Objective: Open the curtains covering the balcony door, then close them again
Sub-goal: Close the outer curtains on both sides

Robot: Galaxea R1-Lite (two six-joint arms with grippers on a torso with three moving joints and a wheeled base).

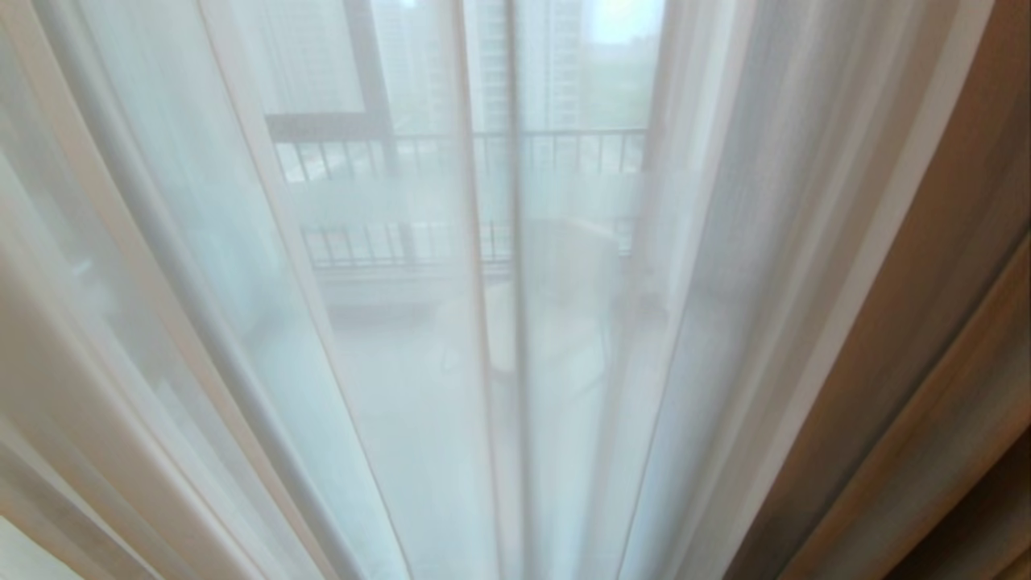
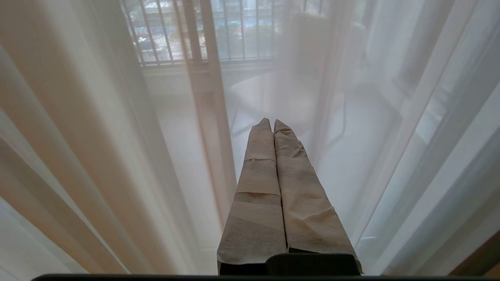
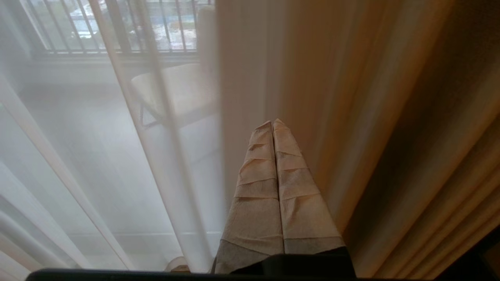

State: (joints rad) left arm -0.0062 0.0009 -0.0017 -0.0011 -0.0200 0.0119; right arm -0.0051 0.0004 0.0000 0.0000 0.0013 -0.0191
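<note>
Sheer white see-through curtains [image 1: 242, 282] drawn across view; beige-tan woven drape [image 1: 926, 322] at right. Barred balcony railing [image 1: 451, 149] blurred behind, door frame possibly hidden. Left gripper [image 2: 272, 121] and right gripper [image 3: 272, 122], paper-taped fingers pressed together, nothing held.

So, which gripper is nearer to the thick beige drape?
Right. The right gripper, shut, points at the edge of the thick beige drape. The left gripper, shut, faces only the sheer white layer.

Railing [image 1: 451, 149] behind sheer curtains [image 1: 201, 242] — drapes right.
</note>
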